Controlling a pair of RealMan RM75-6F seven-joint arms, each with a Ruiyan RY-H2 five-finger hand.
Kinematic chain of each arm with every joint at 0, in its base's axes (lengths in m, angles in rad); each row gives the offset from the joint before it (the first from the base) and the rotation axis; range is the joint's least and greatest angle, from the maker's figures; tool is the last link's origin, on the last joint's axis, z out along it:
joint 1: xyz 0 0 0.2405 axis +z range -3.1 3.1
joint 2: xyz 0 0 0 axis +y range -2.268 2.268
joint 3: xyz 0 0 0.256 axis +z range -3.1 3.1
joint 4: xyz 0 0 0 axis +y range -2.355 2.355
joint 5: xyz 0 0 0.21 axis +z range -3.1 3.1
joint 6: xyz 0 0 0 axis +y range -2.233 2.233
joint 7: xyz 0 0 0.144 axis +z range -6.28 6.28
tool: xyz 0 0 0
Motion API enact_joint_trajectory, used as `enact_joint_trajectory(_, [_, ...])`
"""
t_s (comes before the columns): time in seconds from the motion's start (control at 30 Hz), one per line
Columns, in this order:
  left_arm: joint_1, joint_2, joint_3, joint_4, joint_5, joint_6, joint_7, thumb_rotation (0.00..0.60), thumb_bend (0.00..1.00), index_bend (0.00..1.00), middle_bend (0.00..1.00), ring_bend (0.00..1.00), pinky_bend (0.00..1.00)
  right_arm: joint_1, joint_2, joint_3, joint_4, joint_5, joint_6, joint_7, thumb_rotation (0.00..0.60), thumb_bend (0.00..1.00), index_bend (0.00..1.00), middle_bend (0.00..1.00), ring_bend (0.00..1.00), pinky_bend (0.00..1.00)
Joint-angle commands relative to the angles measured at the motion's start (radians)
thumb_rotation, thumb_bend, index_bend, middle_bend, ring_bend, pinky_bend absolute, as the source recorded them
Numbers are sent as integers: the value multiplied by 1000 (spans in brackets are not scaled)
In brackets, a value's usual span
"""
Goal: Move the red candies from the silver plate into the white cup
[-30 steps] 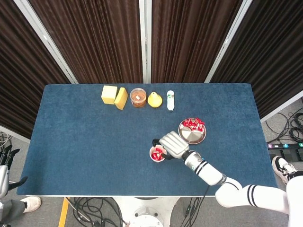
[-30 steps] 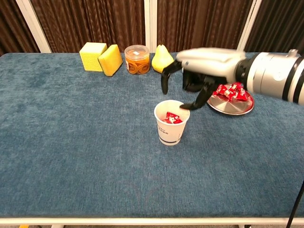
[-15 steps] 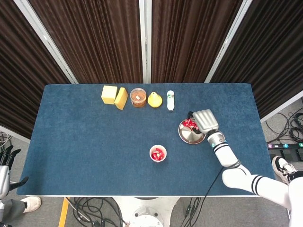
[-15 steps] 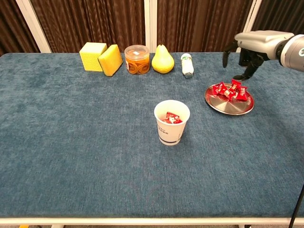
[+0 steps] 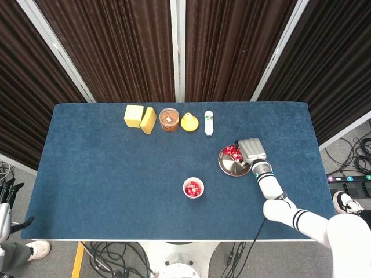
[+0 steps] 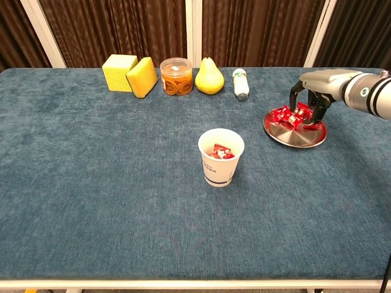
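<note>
The white cup (image 5: pixel 193 188) (image 6: pixel 220 165) stands near the table's middle front with red candies (image 6: pixel 220 151) inside it. To its right lies the silver plate (image 5: pixel 232 169) (image 6: pixel 294 137), with several red candies (image 5: pixel 232 152) (image 6: pixel 284 114) heaped on its far side. My right hand (image 5: pixel 250 150) (image 6: pixel 313 91) hovers low over that heap, fingers apart and curved down around the candies, their tips touching the pile. Nothing is plainly lifted in it. My left hand (image 5: pixel 6 200) hangs off the table's left edge, fingers spread, holding nothing.
Along the back of the table stand a yellow block (image 6: pixel 119 71), a yellow sponge (image 6: pixel 142 76), an orange-lidded jar (image 6: pixel 176 76), a yellow pear (image 6: pixel 209 75) and a small white bottle (image 6: pixel 241 83). The bottle lies closest to the plate.
My right hand left the cup, swung right to the plate, and has now dropped lower onto the candy heap. The left hand has not moved.
</note>
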Motion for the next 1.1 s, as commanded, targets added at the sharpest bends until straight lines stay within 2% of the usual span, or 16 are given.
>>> enact_joint_trajectory(0.03, [-3, -1, -1, 2, 1, -3, 0, 600, 0, 216, 172, 141, 163, 7, -15, -4, 21, 10, -17, -6, 600, 223, 399, 979, 995, 1000])
enact_joint_trajectory(0.73, [0, -3, -1, 6, -9, -9, 0, 600, 0, 216, 172, 141, 163, 25, -58, 3, 92, -13, -49, 18, 600, 227, 429, 979, 995, 1000])
enact_joint_trajectory(0.93, [1, -1, -1, 3, -13, -10, 3, 600, 0, 216, 172, 141, 163, 31, -83, 4, 135, -14, -69, 24, 600, 285, 459, 979, 995, 1000])
enact_joint_trajectory(1.1, [3, 1, -1, 3, -15, -10, 2, 600, 0, 216, 172, 141, 163, 33, -102, 8, 162, -23, -71, 30, 600, 363, 540, 979, 996, 1000])
